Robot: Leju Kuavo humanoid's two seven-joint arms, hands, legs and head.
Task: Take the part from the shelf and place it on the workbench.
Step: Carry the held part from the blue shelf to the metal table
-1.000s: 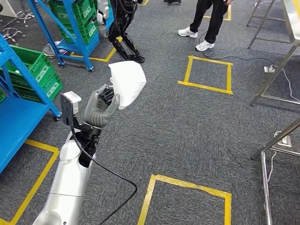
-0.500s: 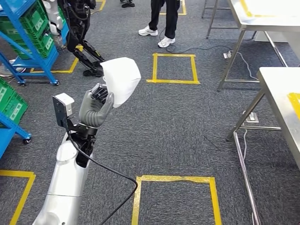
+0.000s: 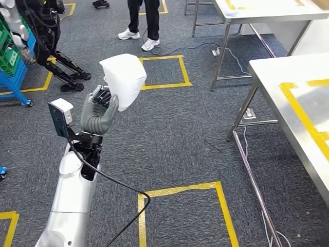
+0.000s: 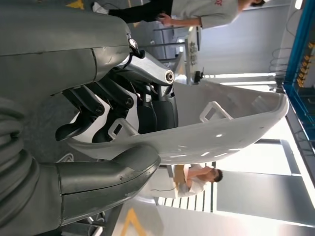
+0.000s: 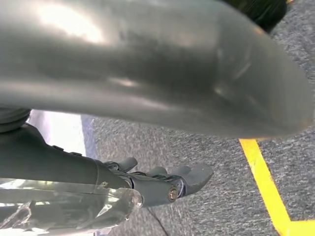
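Left hand [image 3: 98, 112] clamped on the white part [image 3: 122, 80], held raised over the floor, well apart from the bench [image 3: 294, 103]. Right hand [image 5: 163, 184] hangs with fingers extended, holding nothing. Risk: the edge grip may slip while walking.

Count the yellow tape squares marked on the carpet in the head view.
4. One square lies beyond the white part; one is near, by the arm; partial ones show at the far left and bottom-left corner. More may lie out of frame.
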